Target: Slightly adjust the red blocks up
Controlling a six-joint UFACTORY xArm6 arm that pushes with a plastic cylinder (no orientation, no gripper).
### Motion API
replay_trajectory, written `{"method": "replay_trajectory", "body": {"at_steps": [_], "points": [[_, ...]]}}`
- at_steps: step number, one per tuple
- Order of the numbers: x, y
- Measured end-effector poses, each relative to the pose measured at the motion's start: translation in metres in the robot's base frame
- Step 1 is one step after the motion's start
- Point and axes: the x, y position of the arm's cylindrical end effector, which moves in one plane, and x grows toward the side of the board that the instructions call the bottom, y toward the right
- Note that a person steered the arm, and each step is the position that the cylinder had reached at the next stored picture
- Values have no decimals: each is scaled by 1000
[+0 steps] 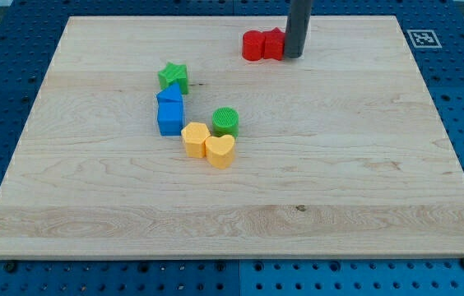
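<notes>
Two red blocks lie side by side near the view's top, right of centre: a round red block (253,46) on the left and a second red block (274,43) touching it on the right; its shape is partly hidden by the rod. My tip (294,56) rests on the board against the right side of the right red block. The dark rod rises out of the view's top.
A cluster sits left of centre on the wooden board (364,181): a green star (173,77), two blue blocks (169,98) (170,118), a green cylinder (225,122), a yellow hexagon-like block (195,139) and a yellow heart (220,151). A fiducial tag (421,38) marks the board's top right corner.
</notes>
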Motion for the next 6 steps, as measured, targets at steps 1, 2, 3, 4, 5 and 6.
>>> {"method": "replay_trajectory", "body": {"at_steps": [1,2,3,4,5,6], "points": [[-11,-7],[-6,-1],[24,2],[31,-12],[36,-33],[20,-37]]}}
